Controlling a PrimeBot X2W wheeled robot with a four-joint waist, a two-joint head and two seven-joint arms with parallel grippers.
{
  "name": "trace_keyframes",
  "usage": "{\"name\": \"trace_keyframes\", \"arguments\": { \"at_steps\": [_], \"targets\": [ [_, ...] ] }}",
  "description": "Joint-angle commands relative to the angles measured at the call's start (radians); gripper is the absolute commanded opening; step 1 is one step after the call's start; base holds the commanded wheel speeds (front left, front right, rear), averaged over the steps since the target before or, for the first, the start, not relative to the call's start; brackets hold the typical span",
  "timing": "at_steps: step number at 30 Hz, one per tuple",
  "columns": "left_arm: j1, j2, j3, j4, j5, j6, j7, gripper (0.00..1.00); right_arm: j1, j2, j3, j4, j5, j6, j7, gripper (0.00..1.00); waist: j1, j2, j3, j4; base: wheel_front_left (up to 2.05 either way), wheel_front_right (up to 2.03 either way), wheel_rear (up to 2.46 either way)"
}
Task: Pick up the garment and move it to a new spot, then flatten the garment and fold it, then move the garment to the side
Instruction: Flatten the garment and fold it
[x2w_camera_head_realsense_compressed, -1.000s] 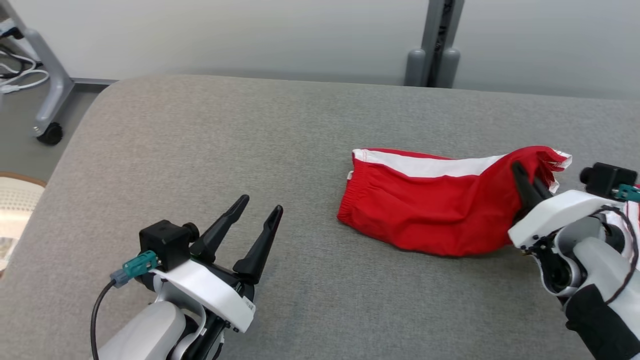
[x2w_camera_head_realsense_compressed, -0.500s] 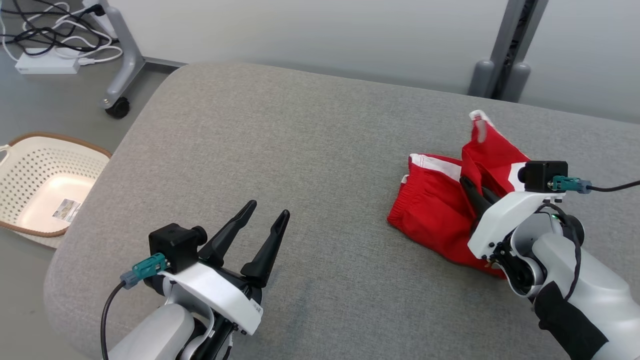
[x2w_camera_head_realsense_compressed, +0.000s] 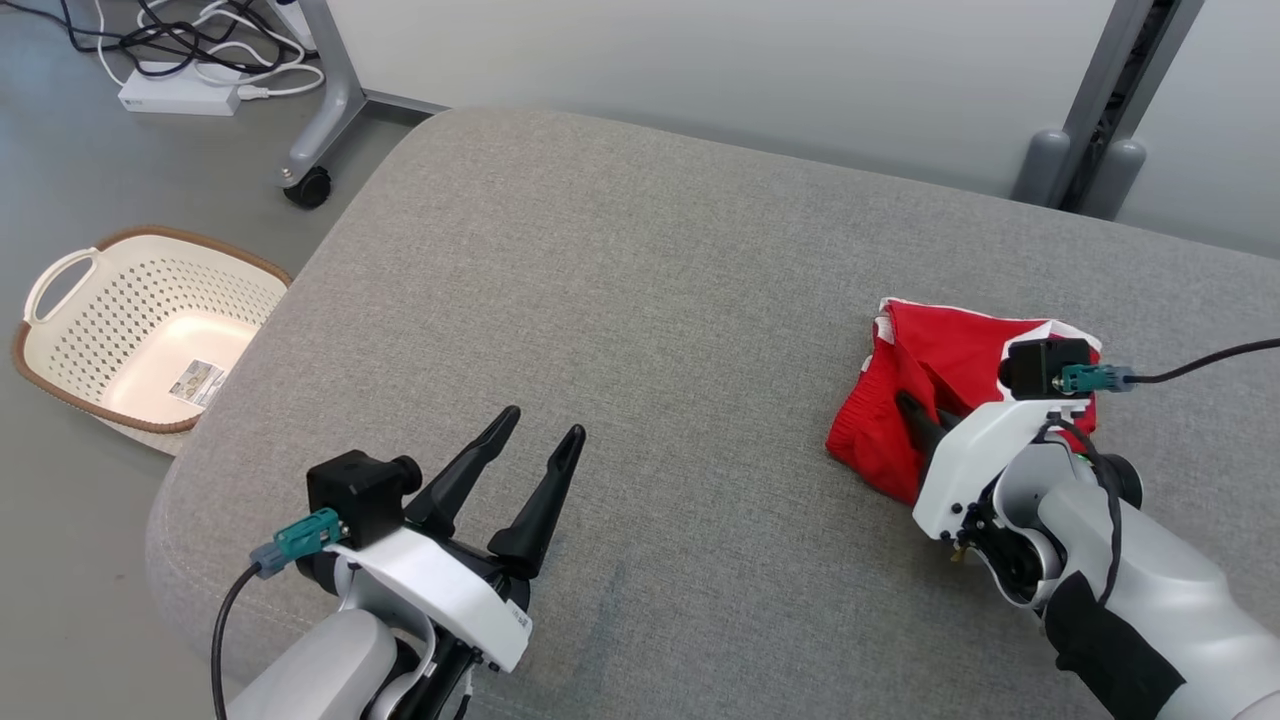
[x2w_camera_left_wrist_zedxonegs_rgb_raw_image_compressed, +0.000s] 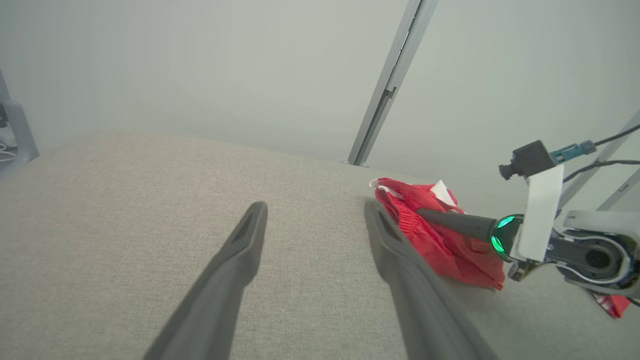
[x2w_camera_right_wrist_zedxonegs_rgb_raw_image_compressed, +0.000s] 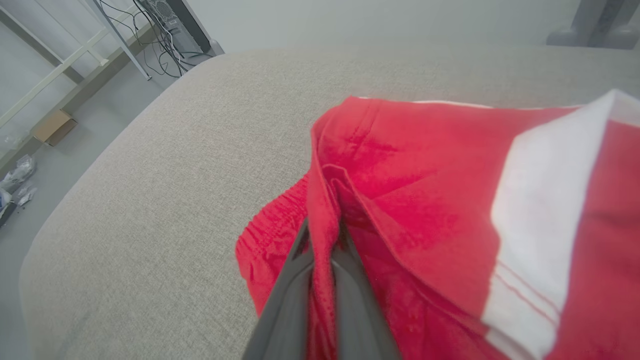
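The right gripper (x2w_camera_right_wrist_zedxonegs_rgb_raw_image_compressed: 322, 227) has its two dark fingers nipped together on a ridge of the red fabric shorts with a white side stripe (x2w_camera_right_wrist_zedxonegs_rgb_raw_image_compressed: 425, 165). The shorts lie bunched around its tips on the grey padded cloth surface (x2w_camera_head_realsense_compressed: 600, 300). Well off to that gripper's left, the left gripper (x2w_camera_head_realsense_compressed: 543, 425) stands spread wide, holding nothing.

Red, white-striped, doubled over and bunched: garment (x2w_camera_head_realsense_compressed: 935, 345) lying toward the right side of the grey cushion (x2w_camera_head_realsense_compressed: 600, 300).
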Motion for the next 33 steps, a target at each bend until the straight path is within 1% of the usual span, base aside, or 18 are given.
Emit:
{"name": "trace_keyframes", "arguments": {
  "at_steps": [1, 2, 3, 4, 5, 14, 19, 22, 27, 30, 33],
  "targets": [
    [-0.015, 0.003, 0.002, 0.003, -0.005, -0.007, -0.005, 1.00, -0.013, 0.005, 0.009, 0.011, 0.011, 0.000, 0.005, 0.24, 0.0000, -0.0001, 0.002, 0.003, 0.00, 0.00, 0.00],
    [-0.016, 0.003, 0.002, 0.004, -0.005, -0.007, -0.006, 1.00, -0.015, 0.008, 0.013, 0.016, 0.015, 0.000, 0.005, 0.32, 0.0000, -0.0001, 0.004, 0.004, 0.00, 0.00, 0.00],
    [-0.016, 0.004, 0.003, 0.005, -0.005, -0.006, -0.006, 1.00, -0.017, 0.009, 0.017, 0.021, 0.018, 0.000, 0.004, 0.43, 0.0000, -0.0001, 0.005, 0.004, 0.00, 0.00, 0.00],
    [-0.016, 0.004, 0.004, 0.006, -0.006, -0.006, -0.006, 1.00, -0.020, 0.011, 0.021, 0.024, 0.019, 0.000, 0.002, 0.68, 0.0000, -0.0001, 0.005, 0.004, 0.00, 0.00, 0.00],
    [-0.016, 0.006, 0.006, 0.008, -0.006, -0.005, -0.006, 1.00, -0.024, 0.014, 0.030, 0.030, 0.023, 0.000, -0.005, 1.00, 0.0000, -0.0001, 0.006, 0.001, 0.00, 0.00, 0.00],
    [-0.003, 0.011, 0.008, 0.012, -0.005, 0.006, -0.006, 1.00, -0.035, 0.018, 0.072, 0.009, 0.041, 0.000, -0.029, 1.00, 0.0000, -0.0001, -0.016, -0.042, 0.00, 0.00, 0.00],
    [0.010, 0.015, 0.004, 0.009, 0.001, 0.017, -0.002, 1.00, -0.028, -0.010, 0.101, -0.035, 0.051, 0.000, -0.039, 1.00, 0.0000, -0.0001, -0.036, -0.076, 0.00, 0.00, 0.00],
    [0.020, 0.022, 0.005, 0.004, 0.000, 0.023, 0.000, 1.00, -0.008, -0.036, 0.103, -0.084, 0.068, 0.000, -0.059, 1.00, 0.0000, -0.0001, -0.048, -0.094, 0.00, 0.00, 0.00],
    [0.030, 0.028, 0.004, -0.009, -0.003, 0.035, 0.000, 1.00, 0.042, -0.106, 0.076, -0.178, 0.105, 0.000, -0.115, 1.00, 0.0000, -0.0001, -0.064, -0.122, 0.00, 0.00, 0.00],
    [0.042, 0.033, 0.005, -0.016, -0.006, 0.040, 0.001, 1.00, 0.075, -0.154, 0.057, -0.222, 0.104, 0.000, -0.145, 1.00, 0.0000, -0.0001, -0.070, -0.139, 0.00, 0.00, 0.00],
    [0.048, 0.037, 0.005, -0.023, -0.007, 0.044, 0.001, 1.00, 0.116, -0.186, 0.025, -0.253, 0.089, 0.000, -0.165, 1.00, 0.0000, -0.0001, -0.072, -0.155, 0.00, 0.00, 0.00]
  ]
}}
